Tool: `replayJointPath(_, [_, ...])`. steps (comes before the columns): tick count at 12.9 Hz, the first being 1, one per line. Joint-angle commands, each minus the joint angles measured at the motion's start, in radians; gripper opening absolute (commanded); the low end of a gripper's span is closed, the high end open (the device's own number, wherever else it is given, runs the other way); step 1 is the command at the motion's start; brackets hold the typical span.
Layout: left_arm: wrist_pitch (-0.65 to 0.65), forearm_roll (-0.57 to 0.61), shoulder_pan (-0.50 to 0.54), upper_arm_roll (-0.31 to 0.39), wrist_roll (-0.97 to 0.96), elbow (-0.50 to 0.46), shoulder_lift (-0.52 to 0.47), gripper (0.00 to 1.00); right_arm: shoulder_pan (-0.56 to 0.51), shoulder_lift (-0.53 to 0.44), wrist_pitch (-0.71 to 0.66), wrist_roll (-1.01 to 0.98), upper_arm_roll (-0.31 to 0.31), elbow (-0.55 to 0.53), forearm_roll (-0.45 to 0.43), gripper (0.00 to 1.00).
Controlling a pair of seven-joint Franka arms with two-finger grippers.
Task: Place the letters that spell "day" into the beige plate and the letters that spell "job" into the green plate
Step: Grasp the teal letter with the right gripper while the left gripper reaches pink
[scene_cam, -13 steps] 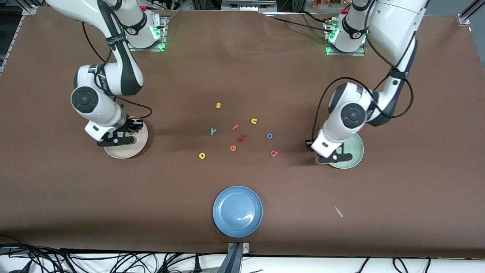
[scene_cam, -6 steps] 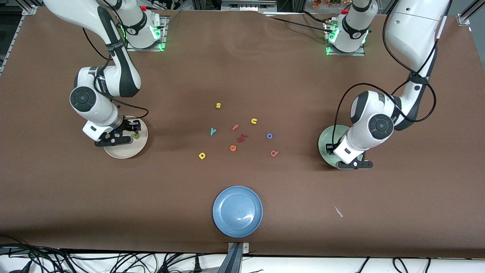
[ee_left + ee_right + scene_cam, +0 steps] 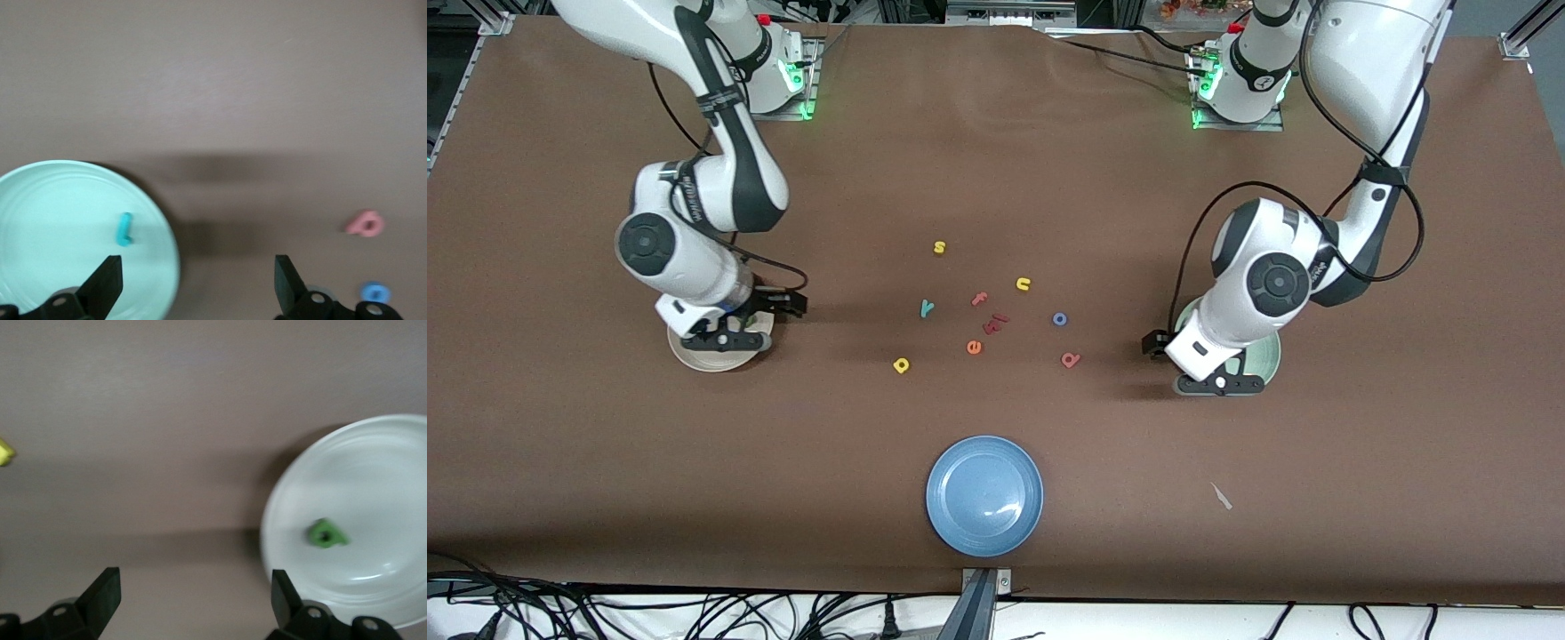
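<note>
The beige plate (image 3: 698, 360) lies at the right arm's end of the table and holds the green "a" (image 3: 327, 535). My right gripper (image 3: 723, 341) hangs open and empty over the plate's rim (image 3: 373, 473). At the left arm's end, the green plate (image 3: 1268, 354) holds the teal "j" (image 3: 124, 229). My left gripper (image 3: 1218, 384) is open and empty above that plate's edge (image 3: 67, 200). Loose mid-table lie the teal "y" (image 3: 927, 308), yellow "d" (image 3: 901, 364), blue "o" (image 3: 1060, 319) and pink "b" (image 3: 1071, 359).
A blue plate (image 3: 984, 495) sits near the front edge. Other letters lie mid-table: yellow "s" (image 3: 939, 247), yellow "u" (image 3: 1023, 284), red "f" (image 3: 980, 299), orange "e" (image 3: 974, 347) and a dark red piece (image 3: 996, 323). A small white scrap (image 3: 1221, 496) lies toward the left arm's end.
Both grippers opened. The green "a" now lies free in the beige plate and the teal "j" in the green plate. The right gripper shifted toward the table's middle.
</note>
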Motion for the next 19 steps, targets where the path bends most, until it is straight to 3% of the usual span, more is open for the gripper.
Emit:
replayJointPath(1, [-0.025,0.006,-0.061,0.007,-0.075,0.112,0.093,1.00,0.002,0.059,-0.002,0.194,0.081,0.066,0.019,1.00])
replayJointPath(3, [-0.025,0.008,-0.119,0.007,-0.170,0.215,0.175,1.00,0.014,0.087,0.038,0.314,0.127,0.082,0.019,1.00])
replayJointPath(9, [0.005,0.019,-0.202,0.011,-0.192,0.344,0.328,0.91,0.137,0.174,0.109,0.593,0.132,0.128,0.015,1.00])
replayJointPath(12, [0.042,0.043,-0.225,0.014,-0.192,0.344,0.354,0.89,0.172,0.214,0.110,0.666,0.132,0.163,0.014,1.00])
replayJointPath(16, [0.044,0.088,-0.224,0.013,-0.190,0.337,0.364,0.75,0.204,0.251,0.166,0.725,0.132,0.172,0.011,0.99])
replayJointPath(19, [0.044,0.103,-0.224,0.013,-0.204,0.329,0.368,0.75,0.224,0.268,0.187,0.739,0.132,0.172,0.009,0.92])
